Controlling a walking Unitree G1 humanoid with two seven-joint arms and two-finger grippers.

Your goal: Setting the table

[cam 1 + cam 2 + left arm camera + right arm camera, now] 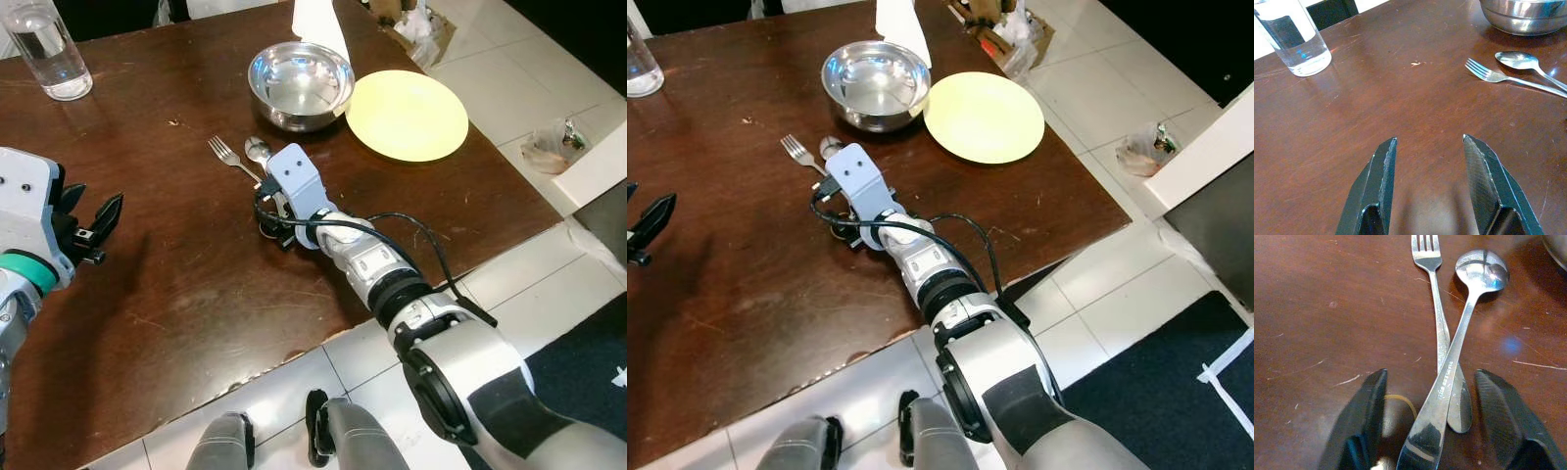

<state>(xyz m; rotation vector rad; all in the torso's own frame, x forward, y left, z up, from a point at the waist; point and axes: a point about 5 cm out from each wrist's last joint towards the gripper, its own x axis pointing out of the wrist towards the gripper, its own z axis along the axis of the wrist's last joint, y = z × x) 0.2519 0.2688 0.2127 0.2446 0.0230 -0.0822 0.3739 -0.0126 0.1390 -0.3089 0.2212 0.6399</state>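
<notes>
Judging partway: bowl (pixel 301 84), yellow plate (pixel 407 115) and glass (pixel 49 49) stand on the table (pixel 196 274), while right gripper (pixel 1430 421), fingers wide, straddles the crossed handles of spoon (pixel 1469 308) and fork (pixel 1436 308), unplaced; left gripper (pixel 1430 181) hovers open, empty.

Hidden under the right gripper (pixel 277 227): handle ends of fork (pixel 231 158) and spoon (pixel 260 152). Cut off ahead: glass (pixel 639 65).
</notes>
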